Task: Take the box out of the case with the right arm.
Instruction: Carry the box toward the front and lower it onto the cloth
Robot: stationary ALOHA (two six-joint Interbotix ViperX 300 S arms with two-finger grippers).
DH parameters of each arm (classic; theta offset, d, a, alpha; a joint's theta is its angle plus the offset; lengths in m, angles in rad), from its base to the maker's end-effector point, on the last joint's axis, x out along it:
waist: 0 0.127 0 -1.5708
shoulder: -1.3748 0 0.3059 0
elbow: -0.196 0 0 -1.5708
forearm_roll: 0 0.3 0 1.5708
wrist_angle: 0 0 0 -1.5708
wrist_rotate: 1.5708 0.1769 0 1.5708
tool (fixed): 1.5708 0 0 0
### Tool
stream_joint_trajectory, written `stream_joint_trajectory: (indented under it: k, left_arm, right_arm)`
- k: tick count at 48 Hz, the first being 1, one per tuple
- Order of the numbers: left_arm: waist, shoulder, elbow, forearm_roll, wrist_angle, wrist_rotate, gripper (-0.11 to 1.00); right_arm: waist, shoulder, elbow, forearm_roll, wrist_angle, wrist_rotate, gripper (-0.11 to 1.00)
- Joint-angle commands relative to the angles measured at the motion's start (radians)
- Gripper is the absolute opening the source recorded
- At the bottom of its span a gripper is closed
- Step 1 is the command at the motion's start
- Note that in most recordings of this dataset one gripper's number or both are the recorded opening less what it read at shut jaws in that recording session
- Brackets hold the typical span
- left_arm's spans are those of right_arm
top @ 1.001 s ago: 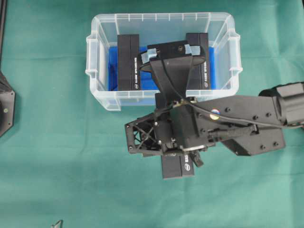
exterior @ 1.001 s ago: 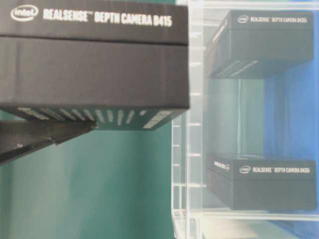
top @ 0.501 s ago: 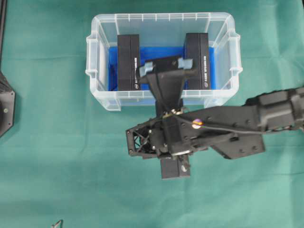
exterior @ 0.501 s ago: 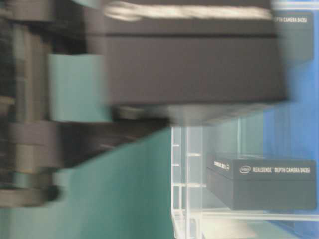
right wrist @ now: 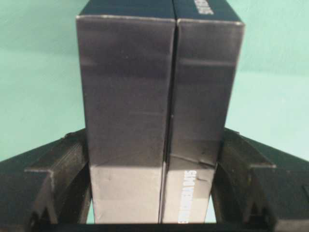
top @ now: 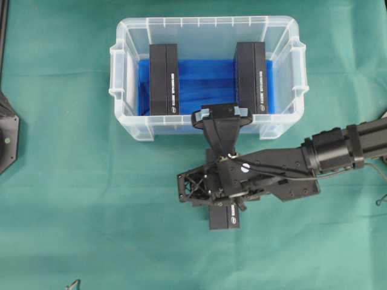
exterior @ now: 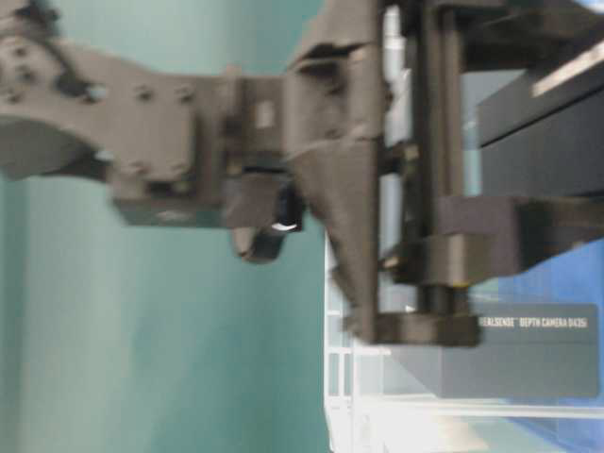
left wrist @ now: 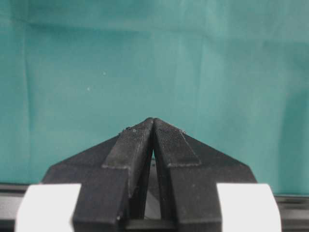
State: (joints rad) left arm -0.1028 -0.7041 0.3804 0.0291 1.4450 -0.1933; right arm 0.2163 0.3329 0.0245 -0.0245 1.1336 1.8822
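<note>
— What sort of place is this?
— A robotics lab bench, I'd say. A green cloth (top: 72,181) covers the whole table, as on a test rig.
— What else shows it?
— A black robot arm (top: 326,154) reaches over it, and boxes (top: 164,78) printed "RealSense Depth Camera" stand in a clear plastic bin (top: 130,124). Nothing homely shows.

Green cloth over the whole work surface

A teal-green cloth (top: 72,199) covers the table from edge to edge, lying flat with faint creases and soft, even light. A dark strip (top: 3,30) runs along the left border, and a small grey object (top: 72,284) pokes in at the bottom edge.
</note>
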Motion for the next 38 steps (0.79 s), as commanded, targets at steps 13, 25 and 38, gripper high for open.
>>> stream_joint_trajectory:
  k: [13, 25, 38]
  left_arm:
    - [0.002, 0.0, -0.026, 0.003, -0.005, 0.002, 0.0]
    - [0.002, 0.0, -0.025, 0.003, -0.005, 0.002, 0.0]
    - [0.003, -0.002, -0.025, 0.003, -0.005, 0.002, 0.0]
  right_arm:
    - [-0.005, -0.026, 0.008, 0.003, -0.041, 0.003, 0.66]
    - [-0.005, -0.026, -0.011, 0.002, -0.041, 0.003, 0.94]
    - [-0.005, -0.028, -0.018, 0.002, -0.029, 0.005, 0.93]
